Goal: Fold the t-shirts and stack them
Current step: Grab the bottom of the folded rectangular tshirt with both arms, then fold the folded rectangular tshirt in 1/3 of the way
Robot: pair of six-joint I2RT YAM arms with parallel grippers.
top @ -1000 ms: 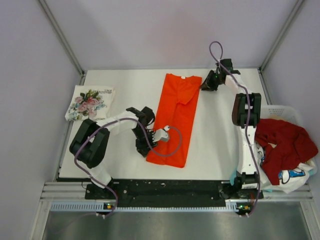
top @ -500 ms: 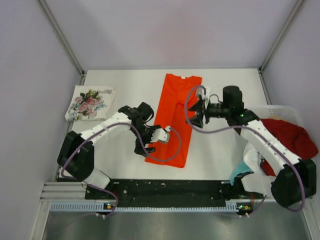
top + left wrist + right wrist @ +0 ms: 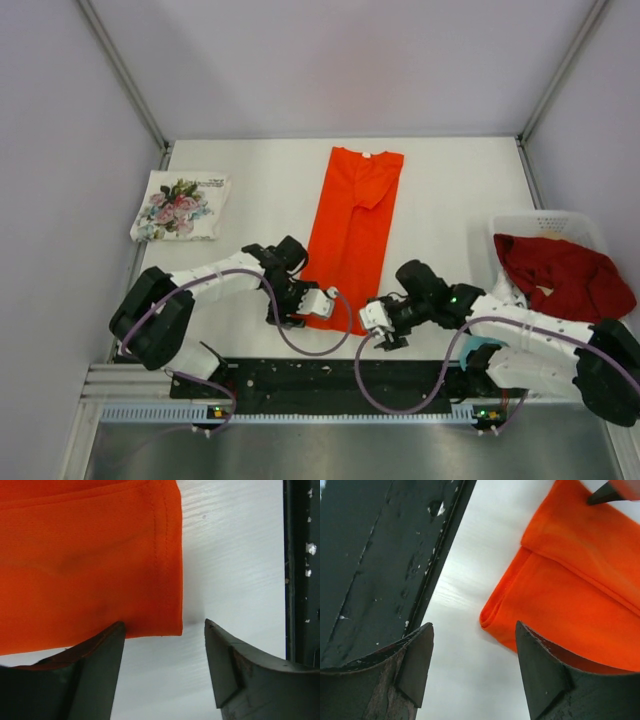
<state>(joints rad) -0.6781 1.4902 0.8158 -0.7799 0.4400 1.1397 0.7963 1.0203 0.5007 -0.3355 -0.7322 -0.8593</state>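
Flanking orange-red t-shirt (image 3: pixel 350 235) hem, both grippers gaping

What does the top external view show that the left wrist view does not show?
Only the top external view shows the whole orange t-shirt folded into a long strip, the folded flower-print t-shirt at the far left, the dark red t-shirt in the white basket, and both grippers, left and right. Only the left wrist view shows the hem stitching and the open fingers at the shirt's near corner. Both show orange cloth on the white table.
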